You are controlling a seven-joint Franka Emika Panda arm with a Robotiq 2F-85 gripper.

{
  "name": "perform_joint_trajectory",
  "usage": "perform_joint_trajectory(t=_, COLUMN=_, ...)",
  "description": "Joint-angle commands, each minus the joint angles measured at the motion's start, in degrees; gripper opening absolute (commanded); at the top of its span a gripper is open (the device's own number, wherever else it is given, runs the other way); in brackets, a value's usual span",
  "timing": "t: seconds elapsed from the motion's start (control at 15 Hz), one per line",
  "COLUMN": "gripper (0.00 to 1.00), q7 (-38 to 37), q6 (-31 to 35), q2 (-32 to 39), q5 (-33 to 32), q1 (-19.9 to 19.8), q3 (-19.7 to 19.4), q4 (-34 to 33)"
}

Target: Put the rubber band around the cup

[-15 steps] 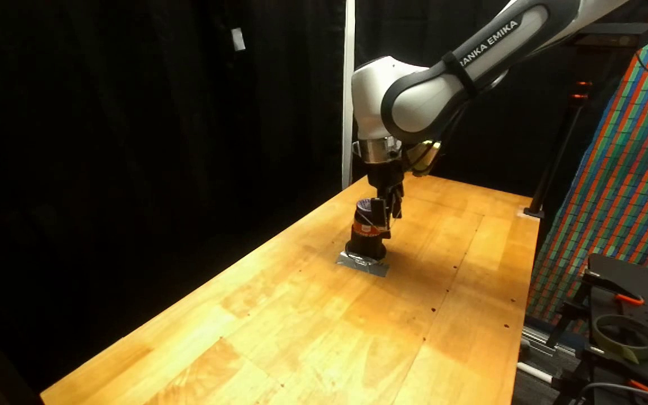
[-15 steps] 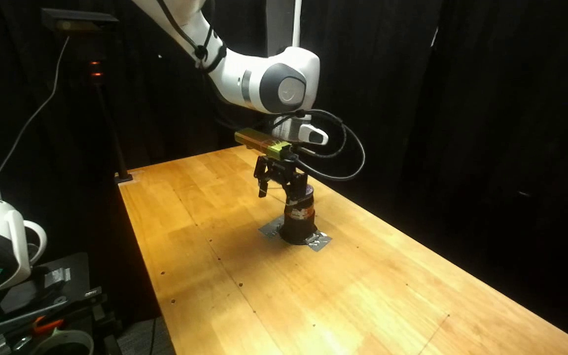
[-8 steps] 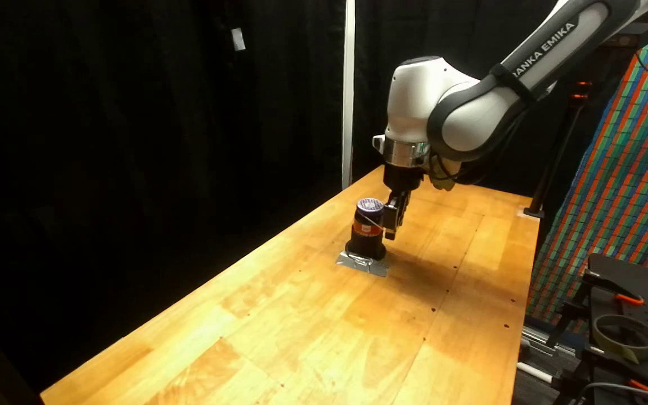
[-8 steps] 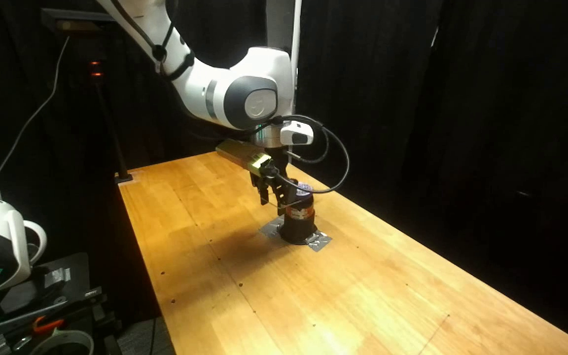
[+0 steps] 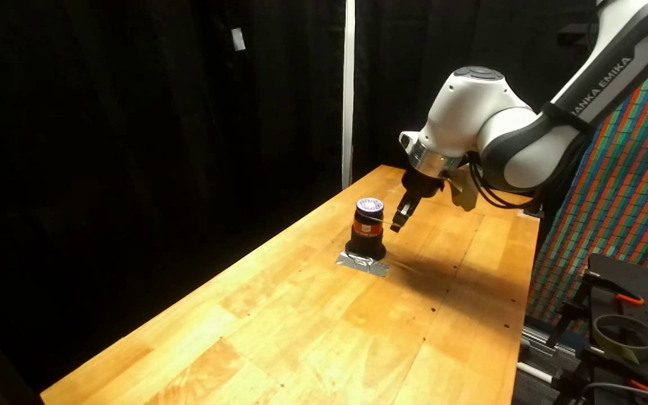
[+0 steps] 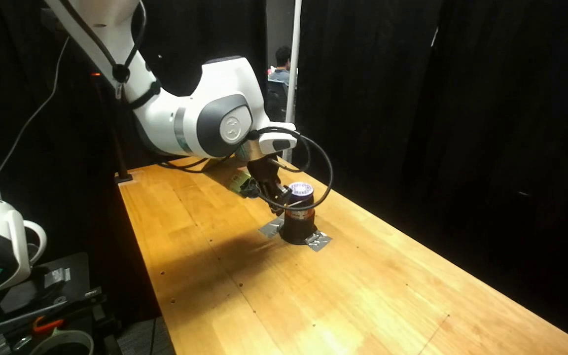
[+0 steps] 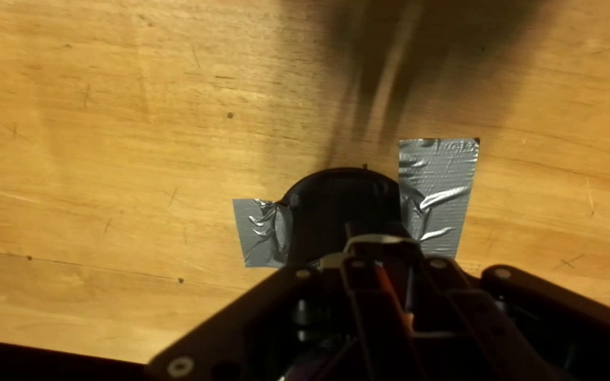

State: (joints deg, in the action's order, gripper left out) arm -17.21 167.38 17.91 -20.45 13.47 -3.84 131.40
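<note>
The cup [image 5: 367,229], dark with an orange label and a pale patterned top, stands upright on the wooden table. A thin pale rubber band [image 5: 380,220] passes round its upper part and stretches across to my gripper [image 5: 396,227], beside the cup and tilted. In an exterior view my gripper [image 6: 278,211] is partly behind a cable, close to the cup [image 6: 300,228]. The wrist view shows the fingers drawn together, with the rubber band [image 7: 382,239] looped over the outside of their tips. Much of the cup [image 7: 339,211] is hidden there by the fingers.
Silver tape [image 7: 440,180] fixes the cup's base to the table [image 5: 301,315] on two sides. A black cable loop [image 6: 331,167] hangs from the wrist near the cup. Off the table's side stands a black perforated board [image 5: 628,275] with a tape roll.
The fingers have shut. My gripper has stayed beside the cup and tilted, with the band still stretched to it. The cup has stayed put.
</note>
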Motion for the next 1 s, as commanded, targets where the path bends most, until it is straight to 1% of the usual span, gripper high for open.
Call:
perform_joint_trajectory(t=0.0, gripper=0.19, q7=-13.55, q6=9.97, q2=-2.19, q5=-13.49, q1=9.36, q3=-11.75, q4=5.22)
perform_joint_trajectory(t=0.07, gripper=0.22, q7=-17.97, q6=12.32, q2=-1.56, q5=-18.44, q1=13.47, q3=-16.99, q4=4.9)
perform_joint_trajectory(t=0.13, gripper=0.21, q7=-23.08, q6=14.9, q2=-0.64, q5=-24.16, q1=16.43, q3=-21.48, q4=3.7)
perform_joint_trajectory(t=0.2, gripper=0.22, q7=-27.62, q6=17.17, q2=0.28, q5=-29.06, q1=19.46, q3=-25.96, q4=2.36)
perform_joint_trajectory(t=0.27, gripper=0.21, q7=-32.01, q6=19.52, q2=1.2, q5=-33.63, q1=22.81, q3=-30.52, q4=0.91)
perform_joint_trajectory(t=0.33, gripper=0.22, q7=-35.19, q6=21.04, q2=1.92, q5=-36.05, q1=26.47, q3=-35.05, q4=-0.21)
perform_joint_trajectory(t=0.4, gripper=0.2, q7=-37.79, q6=23.04, q2=2.96, q5=-37.74, q1=30.32, q3=-39.58, q4=-1.19)
perform_joint_trajectory(t=0.47, gripper=0.21, q7=-39.34, q6=24.92, q2=4.16, q5=-37.99, q1=34.27, q3=-44.09, q4=-1.89)
perform_joint_trajectory(t=0.53, gripper=0.19, q7=-40.44, q6=26.95, q2=5.27, q5=-36.43, q1=38.74, q3=-48.55, q4=-1.25)
perform_joint_trajectory(t=0.6, gripper=0.2, q7=-40.32, q6=29.59, q2=7.18, q5=-34.18, q1=42.99, q3=-52.89, q4=-0.33)
perform_joint_trajectory(t=0.67, gripper=0.19, q7=-40.31, q6=32.29, q2=8.77, q5=-32.0, q1=47.43, q3=-57.02, q4=1.92)
perform_joint_trajectory(t=0.8, gripper=0.21, q7=-39.33, q6=37.56, q2=13.36, q5=-25.87, q1=55.04, q3=-63.14, q4=5.73)
perform_joint_trajectory(t=0.87, gripper=0.2, q7=-38.75, q6=40.74, q2=16.34, q5=-21.78, q1=58.69, q3=-65.67, q4=7.93)
perform_joint_trajectory(t=0.93, gripper=0.2, q7=-38.36, q6=44.05, q2=19.23, q5=-17.52, q1=61.69, q3=-67.3, q4=10.32)
